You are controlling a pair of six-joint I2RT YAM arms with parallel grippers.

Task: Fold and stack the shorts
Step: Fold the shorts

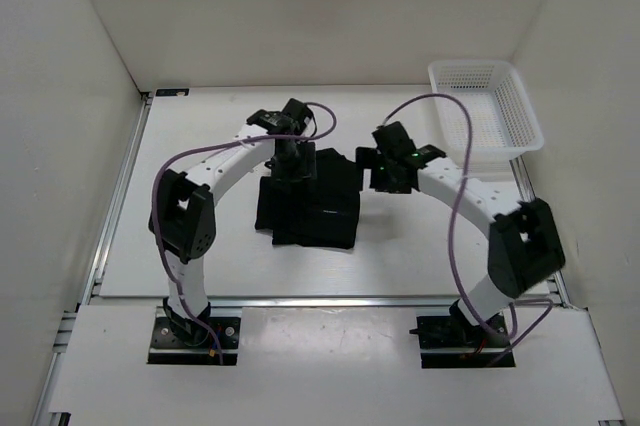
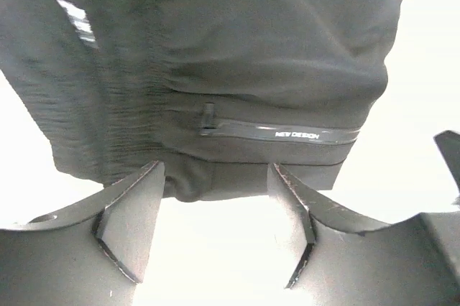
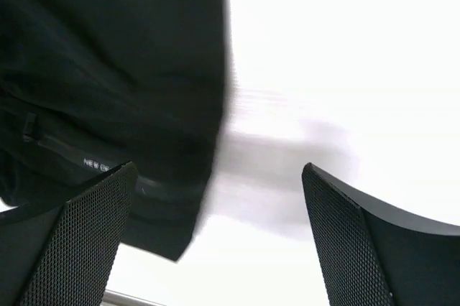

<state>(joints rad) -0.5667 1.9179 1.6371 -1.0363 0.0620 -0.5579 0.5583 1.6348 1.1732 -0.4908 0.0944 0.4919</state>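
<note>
The black shorts [image 1: 312, 208] lie folded in a compact bundle at the middle of the table. In the left wrist view the shorts [image 2: 215, 54] fill the upper half, showing a zipped pocket with small white lettering. My left gripper [image 1: 291, 162] hovers over their far edge; its jaws [image 2: 215, 171] stand open, nothing between them, the fabric's hem just beyond the tips. My right gripper [image 1: 386, 172] is just off the bundle's right side. It is wide open [image 3: 219, 171] over bare table, with the shorts [image 3: 108, 69] to its left.
A white mesh basket [image 1: 487, 106] sits at the far right corner against the wall. White walls enclose the table on three sides. A metal rail [image 1: 120, 196] runs along the left edge. Purple cables loop over both arms.
</note>
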